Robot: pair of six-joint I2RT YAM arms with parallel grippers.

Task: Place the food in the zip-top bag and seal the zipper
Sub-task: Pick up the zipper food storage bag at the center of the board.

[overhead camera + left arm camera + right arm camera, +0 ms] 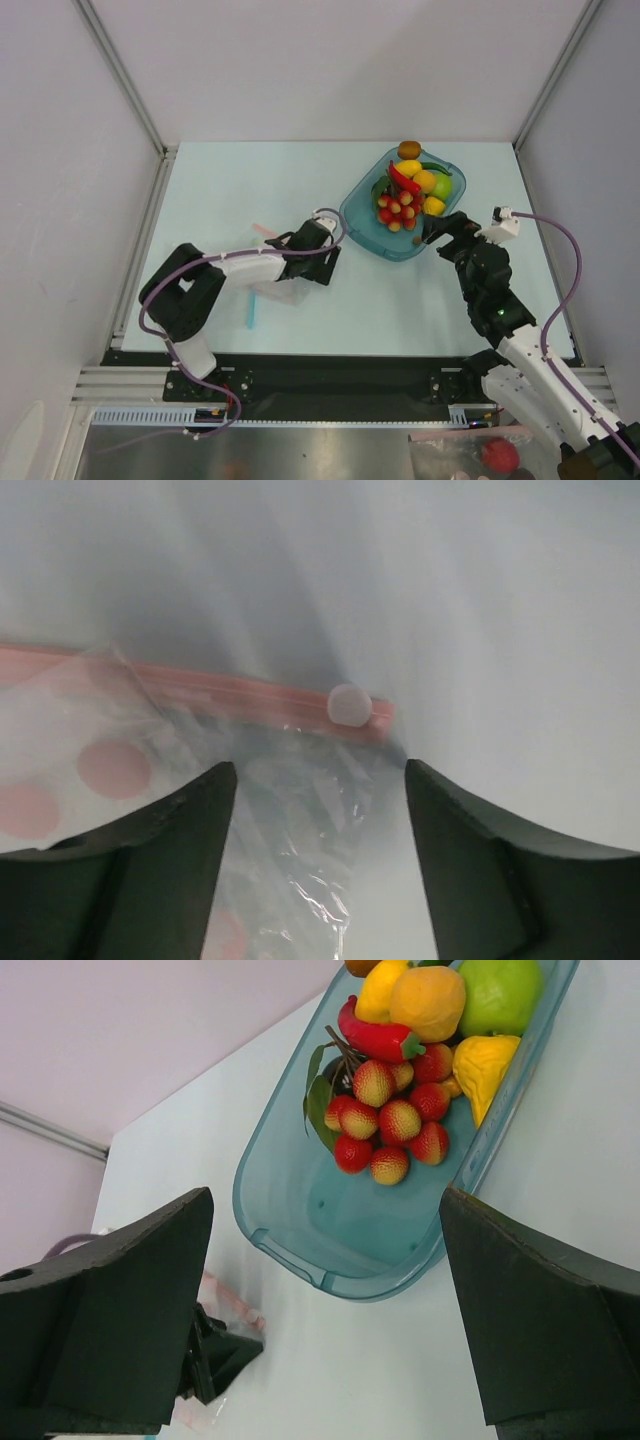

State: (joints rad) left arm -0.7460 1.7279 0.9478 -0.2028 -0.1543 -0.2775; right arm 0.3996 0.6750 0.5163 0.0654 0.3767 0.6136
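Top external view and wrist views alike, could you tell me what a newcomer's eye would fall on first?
The bright food in the teal tray, right of centre on the table, with the open right gripper at its near rim. Then, in the left wrist view, the pink zipper crossing the clear zip-top bag ahead of the open left gripper.

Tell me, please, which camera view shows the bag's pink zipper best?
Left wrist: the zipper runs across the frame close up, a pale dot near its end visible. Top external shows only a pink sliver; right wrist, a faint pink trace.
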